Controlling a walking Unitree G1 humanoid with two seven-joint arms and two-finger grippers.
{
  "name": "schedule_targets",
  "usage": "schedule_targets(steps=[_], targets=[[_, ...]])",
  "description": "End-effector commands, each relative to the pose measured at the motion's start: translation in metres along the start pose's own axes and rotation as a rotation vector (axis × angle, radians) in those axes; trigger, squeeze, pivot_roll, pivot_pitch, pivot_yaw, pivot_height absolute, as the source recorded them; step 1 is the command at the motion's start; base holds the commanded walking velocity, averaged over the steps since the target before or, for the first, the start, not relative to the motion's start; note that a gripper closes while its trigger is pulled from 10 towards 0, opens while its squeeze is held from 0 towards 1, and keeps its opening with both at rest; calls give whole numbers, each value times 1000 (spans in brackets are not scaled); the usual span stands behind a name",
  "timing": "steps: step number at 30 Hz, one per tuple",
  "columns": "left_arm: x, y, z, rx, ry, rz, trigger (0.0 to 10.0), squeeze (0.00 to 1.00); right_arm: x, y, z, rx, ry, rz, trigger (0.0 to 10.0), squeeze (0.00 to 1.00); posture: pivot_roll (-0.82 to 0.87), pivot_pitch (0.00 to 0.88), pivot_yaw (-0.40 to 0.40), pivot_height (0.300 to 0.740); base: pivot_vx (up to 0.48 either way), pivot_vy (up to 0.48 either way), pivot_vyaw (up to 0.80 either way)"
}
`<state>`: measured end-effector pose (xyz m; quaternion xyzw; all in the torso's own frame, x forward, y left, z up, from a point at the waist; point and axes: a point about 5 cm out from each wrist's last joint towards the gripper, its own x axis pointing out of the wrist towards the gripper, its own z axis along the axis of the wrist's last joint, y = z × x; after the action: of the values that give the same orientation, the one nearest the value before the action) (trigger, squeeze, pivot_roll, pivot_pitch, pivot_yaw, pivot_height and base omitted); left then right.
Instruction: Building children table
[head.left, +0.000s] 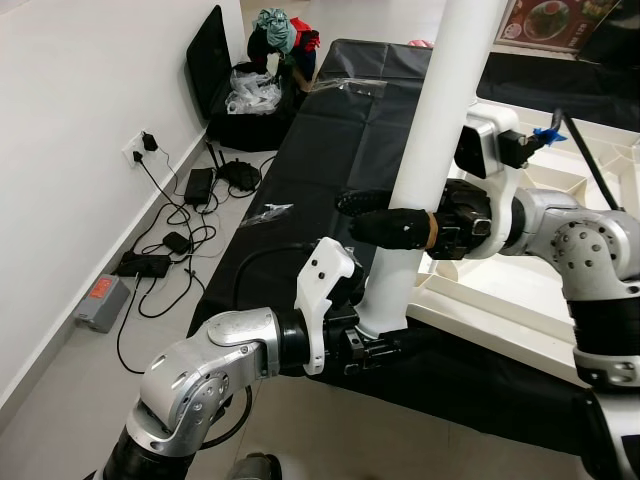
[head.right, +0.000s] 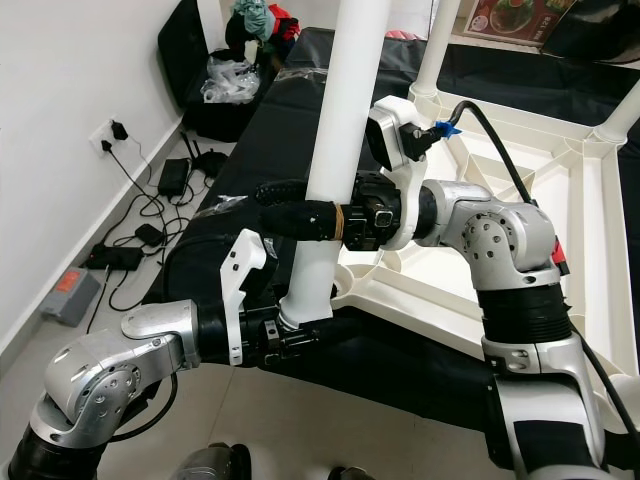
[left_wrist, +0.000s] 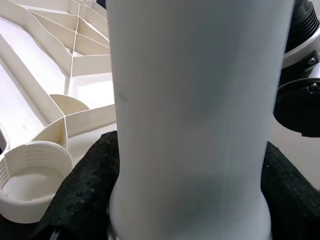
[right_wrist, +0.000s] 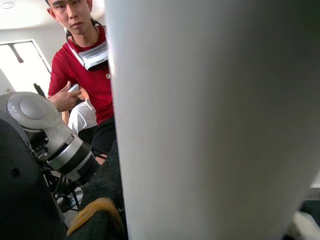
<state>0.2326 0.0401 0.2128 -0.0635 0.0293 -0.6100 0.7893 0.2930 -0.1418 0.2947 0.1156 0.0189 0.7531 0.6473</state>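
Note:
A white table top (head.left: 520, 290) lies upside down on a black cloth, its ribbed underside facing up. A thick white table leg (head.left: 440, 120) stands upright at its near left corner. My left gripper (head.left: 375, 335) is shut around the bottom of this leg, black fingers (left_wrist: 85, 185) on both sides of it. Higher up, my right gripper (head.left: 385, 220) is shut around the same leg from the right. An empty threaded socket (left_wrist: 30, 175) sits beside the leg's base. Two more legs (head.right: 437, 50) stand at the far corners.
Cables, chargers and a power strip (head.left: 145, 263) lie on the floor by the left wall. A black bag (head.left: 215, 60) with plastic wrappers stands at the back left. A plastic wrapper (head.left: 265, 213) lies on the cloth's edge. A person in a red shirt (right_wrist: 85, 70) sits nearby.

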Motion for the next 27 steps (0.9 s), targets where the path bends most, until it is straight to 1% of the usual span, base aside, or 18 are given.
schedule_targets(steps=[1, 5, 9, 10, 15, 17, 19, 20, 21, 23, 24, 25, 27], targets=[[0, -1, -3, -14, 17, -6, 10000, 0, 3, 5, -1, -4, 19, 35, 0, 0, 160, 191, -1, 740, 0, 0, 0], [0, 3, -7, -28, 61, 27, 10000, 0, 4, 5, -1, 0, 19, 40, 0, 0, 158, 190, 0, 740, 0, 0, 0], [-1, 6, -7, -25, 68, 40, 10000, 0, 4, 5, -1, -1, 16, 38, 0, 0, 158, 188, -2, 740, 0, 0, 0], [-2, 8, -6, -22, 58, 55, 10000, 1000, 4, 5, -1, -1, 15, 37, 0, 0, 157, 191, 2, 740, 0, 0, 0], [-3, 10, -2, -1, 33, 70, 10000, 1000, 3, 5, -1, 0, 10, 36, 0, 0, 159, 191, 3, 740, 0, 0, 0], [-2, 13, -2, 19, 40, 97, 10000, 1000, 2, 4, 0, -2, 8, 32, 0, 0, 158, 189, 1, 740, 0, 0, 0], [-2, 14, -1, 22, 42, 100, 10000, 1000, 2, 4, 0, -3, 6, 26, 0, 0, 160, 190, 1, 740, 0, 0, 0], [-2, 15, 0, 25, 42, 102, 10000, 0, 1, 2, 0, -5, 6, 14, 0, 0, 157, 189, 2, 740, 0, 0, 0], [-3, 16, 3, 23, 29, 105, 10000, 0, 0, -1, 0, -9, 2, -17, 0, 0, 158, 189, 4, 740, 0, 0, 0], [-3, 17, 6, 22, 20, 107, 10000, 0, -1, -4, -1, -13, -1, -39, 0, 0, 158, 189, 4, 740, 0, 0, 0], [-3, 17, 8, 22, 12, 110, 10000, 0, -3, -9, -1, -27, -4, -76, 0, 0, 159, 187, 1, 740, 0, 0, 0], [-3, 17, 8, 22, 12, 110, 10000, 0, -3, -9, -1, -27, -4, -76, 0, 0, 159, 187, 1, 740, 0, 0, 0], [-2, 19, 13, 29, -3, 117, 10000, 0, -7, -14, 0, -36, -4, -116, 0, 0, 161, 188, 0, 740, 0, 0, 0]])
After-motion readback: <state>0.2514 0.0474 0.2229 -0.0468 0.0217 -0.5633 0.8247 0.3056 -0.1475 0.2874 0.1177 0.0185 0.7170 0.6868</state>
